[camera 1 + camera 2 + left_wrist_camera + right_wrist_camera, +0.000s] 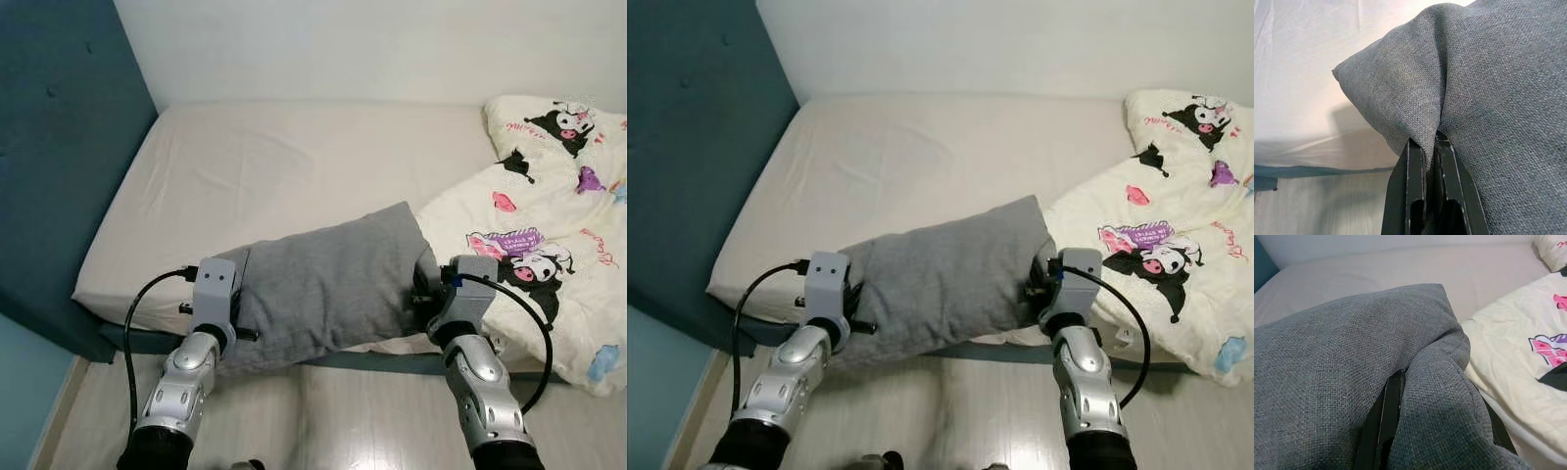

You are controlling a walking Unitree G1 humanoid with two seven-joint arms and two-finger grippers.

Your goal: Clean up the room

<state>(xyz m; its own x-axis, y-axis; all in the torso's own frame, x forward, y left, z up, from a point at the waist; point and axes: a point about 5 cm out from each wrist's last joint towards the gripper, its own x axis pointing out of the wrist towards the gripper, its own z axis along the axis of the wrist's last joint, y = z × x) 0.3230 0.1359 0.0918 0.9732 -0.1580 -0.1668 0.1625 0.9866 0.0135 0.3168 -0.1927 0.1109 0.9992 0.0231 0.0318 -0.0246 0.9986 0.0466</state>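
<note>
Both tools are pinching the grey pillow (323,284), held over the bed's (265,166) near edge: left tool (1426,161) clamped on a corner fold, right tool (1400,396) bunching fabric at the other end. Best w/ arms moving level & together toward the headboard (59,147), clear of the cartoon duvet (549,225).

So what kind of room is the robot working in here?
Most likely a bedroom. There is a bed with a bare beige sheet, a padded teal headboard, a cartoon-print duvet, and a grey pillow held at each end by the left gripper and right gripper.
</note>
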